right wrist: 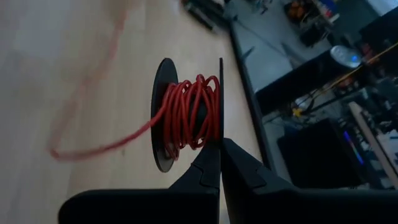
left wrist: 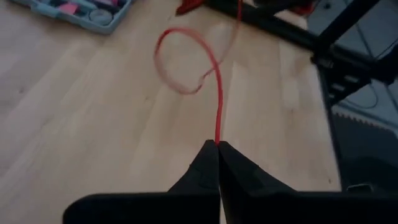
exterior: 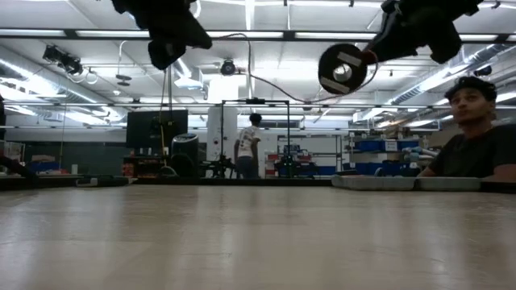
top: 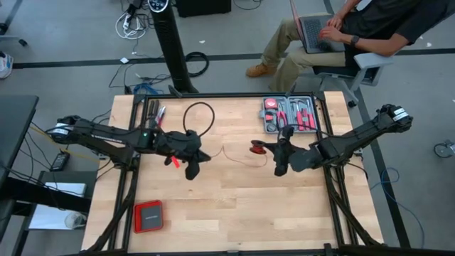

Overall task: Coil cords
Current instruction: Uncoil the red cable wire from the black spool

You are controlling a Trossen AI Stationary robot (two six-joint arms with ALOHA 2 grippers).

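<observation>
The thin red cord point(top: 229, 153) runs slack, with a loop point(left wrist: 186, 62), between my two grippers, both raised above the wooden table point(top: 234, 206). Part of it is wound on a small black spool point(right wrist: 186, 118), also seen from above point(top: 257, 147) and from table height point(exterior: 345, 68). My left gripper point(top: 205, 153) is shut on the cord's free run, left of the table's middle. My right gripper point(top: 270, 149) is shut on the spool, right of the middle. My left gripper pinches a single strand of the red cord point(left wrist: 217, 140) between its two fingertips. The cord leads away from the tips toward the spool, lifted clear of the table and slack, curling into a loop. My right gripper pinches the rim of one of the spool's flanges point(right wrist: 220, 138) between its two fingertips. The spool is held clear of the table, its flanges on edge. The red windings point(right wrist: 193, 115) sit between the flanges, and a strand leaves them toward my left gripper.
A grey tool tray point(top: 290, 115) stands at the far right of the table. A flat red box point(top: 148, 215) lies near the front left. A black cable loop point(top: 199, 117) arches up from my left arm's wrist. A person with a laptop point(top: 341, 32) sits beyond the far edge.
</observation>
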